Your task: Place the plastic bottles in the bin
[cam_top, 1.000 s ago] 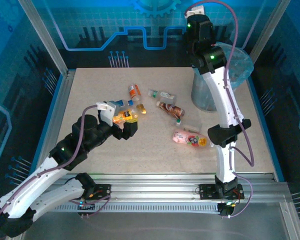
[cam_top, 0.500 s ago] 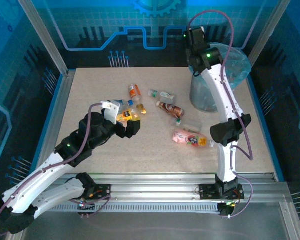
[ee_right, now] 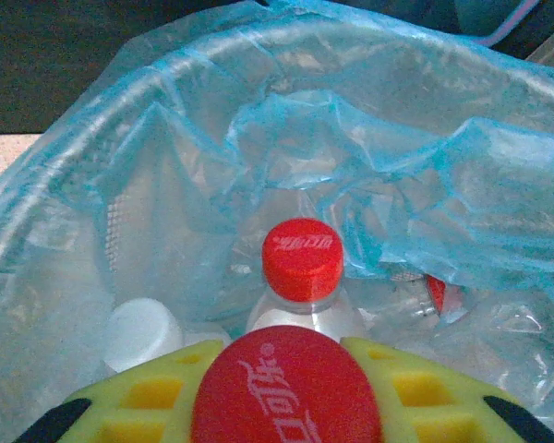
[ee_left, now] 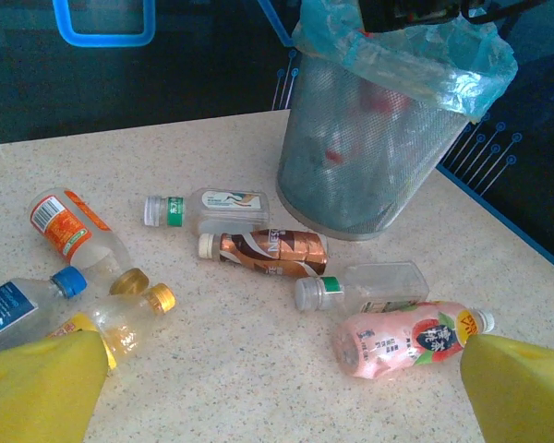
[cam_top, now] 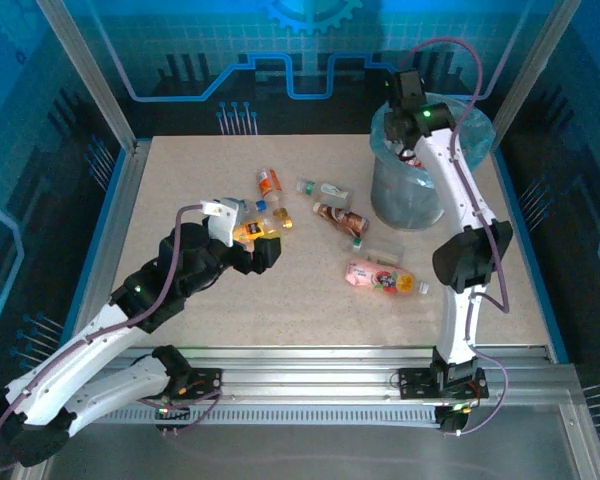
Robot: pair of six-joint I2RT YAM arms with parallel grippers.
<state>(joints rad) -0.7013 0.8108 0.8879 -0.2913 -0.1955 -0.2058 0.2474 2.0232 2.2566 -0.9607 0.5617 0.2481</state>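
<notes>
Grips a red-capped bottle (ee_right: 286,369) in the right hand (ee_right: 282,406), yellow fingers (ee_right: 134,401) pressed close against either side of the cap. Points the bottle's red cap (ee_right: 302,258) toward the wrist, its body down into the mouth of the bin (ee_right: 102,120). Hangs there inside the ring of the light-blue bag liner (ee_right: 397,166). Below the held bottle, a white cap (ee_right: 143,332) and bits of clear plastic among the folds of the bag, with a scrap of red to the right. Hard to tell how many bottles lie in there.

Holds the left hand (ee_left: 282,397) spread wide, empty and touching nothing, with yellow fingertips (ee_left: 42,383) at the lower corners of the wrist view. Hovers high over the speckled counter (ee_left: 212,388), facing loose bottles, all lying on their sides. Nearest the left fingertip: a gold-capped bottle (ee_left: 120,323), just beside a blue-capped bottle (ee_left: 18,303), and beyond them an orange-labelled bottle (ee_left: 69,226). Nearest the right fingertip: a pink bottle (ee_left: 406,340), with a green-ringed clear bottle (ee_left: 374,284) just behind it. Further on, a brown-labelled bottle (ee_left: 270,251) and a green-banded clear bottle (ee_left: 223,205), both near the foot of the bin. Grey mesh wall there, bag folded over the rim, at the far right of the counter in the top view.
</notes>
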